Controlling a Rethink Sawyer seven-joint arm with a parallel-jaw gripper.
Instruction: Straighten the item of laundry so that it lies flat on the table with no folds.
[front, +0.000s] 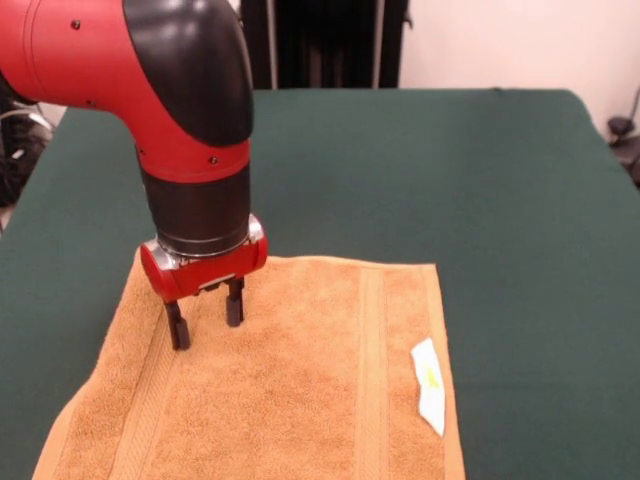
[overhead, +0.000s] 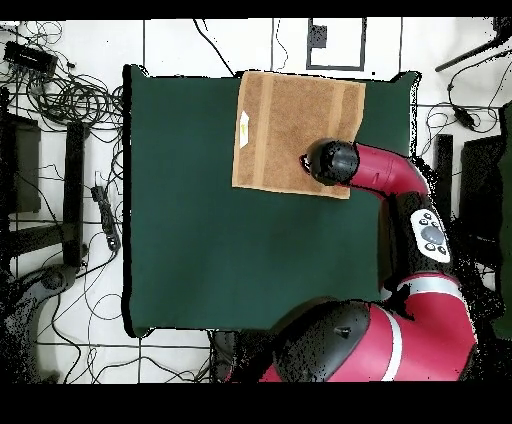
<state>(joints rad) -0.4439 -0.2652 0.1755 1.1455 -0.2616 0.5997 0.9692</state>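
The golden-orange towel (front: 300, 380) lies spread out on the dark green table (front: 400, 170), with woven bands near both ends and a white care tag (front: 430, 385) near its right edge. In the overhead view the towel (overhead: 285, 120) sits at the table's (overhead: 200, 230) top edge, tag (overhead: 244, 130) on its left side. My gripper (front: 206, 321) hangs over the towel's left part, its two black fingers apart and open, tips just above or touching the cloth, holding nothing. In the overhead view the arm's wrist hides the gripper.
The red and black arm (overhead: 385, 180) reaches in from the table's right side in the overhead view. Cables and black stands (overhead: 60, 120) lie on the floor around the table. Dark equipment (front: 320, 45) stands behind the table's far edge.
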